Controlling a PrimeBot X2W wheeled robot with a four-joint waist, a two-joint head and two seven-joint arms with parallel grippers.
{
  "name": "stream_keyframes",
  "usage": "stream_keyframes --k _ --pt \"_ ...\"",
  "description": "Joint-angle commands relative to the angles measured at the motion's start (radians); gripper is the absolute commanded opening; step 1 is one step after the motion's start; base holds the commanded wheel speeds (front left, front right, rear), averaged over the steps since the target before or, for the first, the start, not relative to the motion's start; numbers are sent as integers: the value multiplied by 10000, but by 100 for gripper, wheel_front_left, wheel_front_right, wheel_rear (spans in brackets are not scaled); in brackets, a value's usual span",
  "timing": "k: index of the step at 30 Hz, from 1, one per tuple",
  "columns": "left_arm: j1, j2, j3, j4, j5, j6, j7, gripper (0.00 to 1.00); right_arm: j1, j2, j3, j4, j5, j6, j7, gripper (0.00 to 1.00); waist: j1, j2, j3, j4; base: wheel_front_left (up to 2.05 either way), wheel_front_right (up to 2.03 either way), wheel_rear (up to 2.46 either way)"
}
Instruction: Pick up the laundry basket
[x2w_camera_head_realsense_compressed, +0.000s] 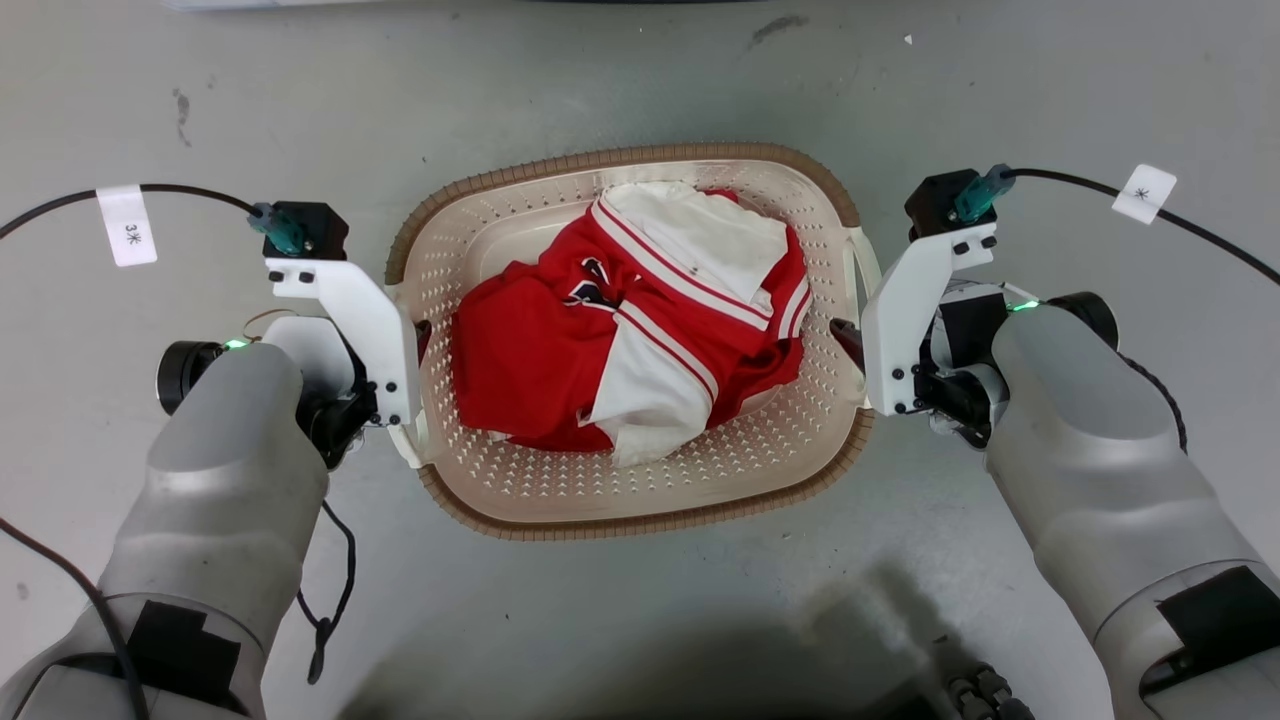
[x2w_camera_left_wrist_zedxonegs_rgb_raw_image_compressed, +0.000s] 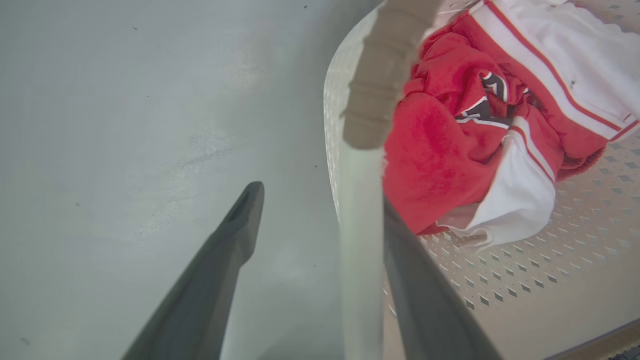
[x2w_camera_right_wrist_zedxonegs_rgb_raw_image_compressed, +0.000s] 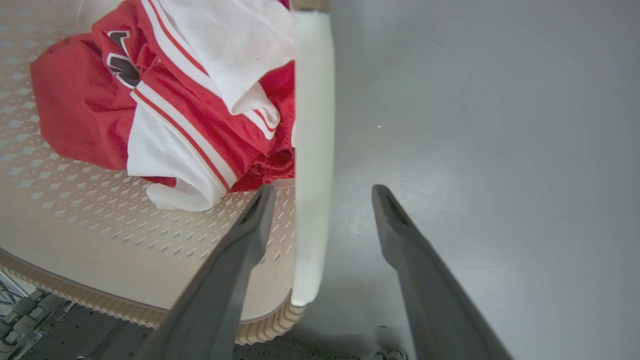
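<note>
Grey, scuffed floor spreads under everything. At the middle of the head view is the laundry basket, with a crumpled red and white shirt inside it. The left gripper is at the basket's left side, its fingers apart and straddling the white left handle: one finger is outside over the floor, the other inside the basket, close against the handle. The right gripper is at the opposite side, fingers likewise apart, with the right handle between them, one finger inside the basket and one outside.
</note>
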Motion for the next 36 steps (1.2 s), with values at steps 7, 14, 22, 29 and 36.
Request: stream_keyframes --k 7,14,22,29,36 --pt "-447 -111 -341 421 -202 -18 -246 100 -276 19 568 285 852 -7 -169 100 -1 0 386 -16 0 0 0" --pt "-646 -228 -443 636 -484 -18 -587 0 -490 21 993 535 1351 -7 -278 0 -1 0 550 -16 0 0 0" --pt "-639 -317 -720 843 -881 -1 -431 0 -582 1 1446 830 1911 -7 -233 0 -1 0 492 21 0 0 0" --pt "-572 -369 -909 921 -1113 -1 -137 0 -592 -7 1730 986 2156 -7 -8 0 -1 0 169 46 0 0 0" --pt "-465 -479 -1152 990 -1406 -5 703 0 -536 -7 1967 1107 2525 -5 795 0 -1 0 -555 62 0 0 0"
